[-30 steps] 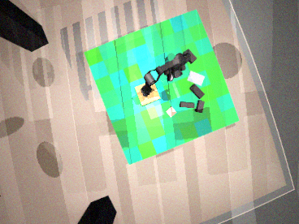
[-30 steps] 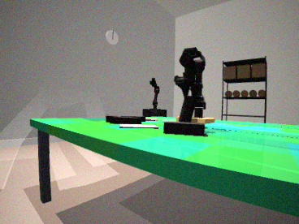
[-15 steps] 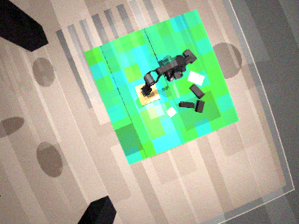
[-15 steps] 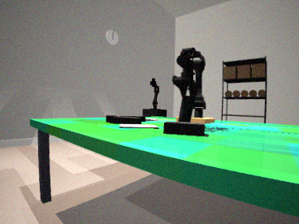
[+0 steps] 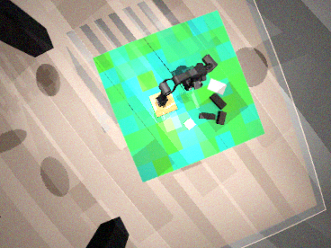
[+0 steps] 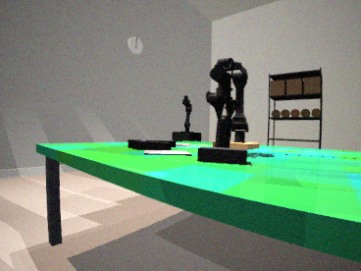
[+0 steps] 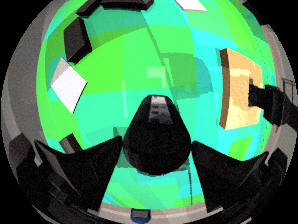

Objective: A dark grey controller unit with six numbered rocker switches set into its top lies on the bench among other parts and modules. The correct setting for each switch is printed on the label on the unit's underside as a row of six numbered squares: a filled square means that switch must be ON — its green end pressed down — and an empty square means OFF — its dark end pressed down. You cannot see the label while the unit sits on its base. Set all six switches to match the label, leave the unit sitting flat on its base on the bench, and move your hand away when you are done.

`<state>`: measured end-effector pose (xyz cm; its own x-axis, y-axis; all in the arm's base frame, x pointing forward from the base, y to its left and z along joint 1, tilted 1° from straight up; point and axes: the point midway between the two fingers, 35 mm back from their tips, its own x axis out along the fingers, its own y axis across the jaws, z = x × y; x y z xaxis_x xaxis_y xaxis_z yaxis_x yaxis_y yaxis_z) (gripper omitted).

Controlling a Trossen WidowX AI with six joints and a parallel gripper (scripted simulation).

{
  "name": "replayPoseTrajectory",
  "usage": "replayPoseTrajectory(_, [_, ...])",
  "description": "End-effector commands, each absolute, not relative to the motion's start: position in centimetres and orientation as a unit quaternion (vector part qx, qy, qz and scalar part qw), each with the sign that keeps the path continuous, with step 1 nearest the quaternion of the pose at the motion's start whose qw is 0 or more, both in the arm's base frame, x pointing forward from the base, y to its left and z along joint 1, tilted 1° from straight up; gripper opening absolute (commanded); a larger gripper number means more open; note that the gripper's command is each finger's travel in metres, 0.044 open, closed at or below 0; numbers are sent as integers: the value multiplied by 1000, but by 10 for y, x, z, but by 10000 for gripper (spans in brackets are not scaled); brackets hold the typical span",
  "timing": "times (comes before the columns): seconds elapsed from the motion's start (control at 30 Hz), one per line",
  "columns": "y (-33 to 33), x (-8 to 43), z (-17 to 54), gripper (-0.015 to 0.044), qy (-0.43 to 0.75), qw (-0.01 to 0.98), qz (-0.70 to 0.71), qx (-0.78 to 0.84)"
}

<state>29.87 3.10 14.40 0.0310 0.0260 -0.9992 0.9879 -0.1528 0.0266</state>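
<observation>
In the wrist view my gripper [image 7: 158, 143] has its two black fingers against the sides of a dark block that fills the gap between them. I take this block for the controller unit [image 7: 155, 150]. It is held well above the bench [image 7: 107, 65] and narrows away from the camera. Its far end shows a pale strip with several small dark marks, too coarse to read. The rocker switches cannot be made out. In the top and exterior views the arm [image 5: 193, 76] [image 6: 225, 108] is bent over, and the held unit is too small or hidden to tell.
A tan board [image 5: 173, 108] [image 7: 230, 117] lies beside the arm with a black thing over it. Several dark modules [image 5: 218, 101] [image 7: 77, 40] lie opposite. A white card [image 5: 217, 86] [image 6: 168, 152] [image 7: 70, 87] and a smaller white piece [image 5: 189, 124] [image 7: 192, 4] lie flat.
</observation>
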Motion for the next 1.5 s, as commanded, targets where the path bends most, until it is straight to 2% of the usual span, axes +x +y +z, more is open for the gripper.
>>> replayPoseTrajectory(0.0, [25, 297, 142, 337, 458, 463, -526, 547])
replayPoseTrajectory(1.47, [-11, 292, 136, 338, 457, 463, -528, 546])
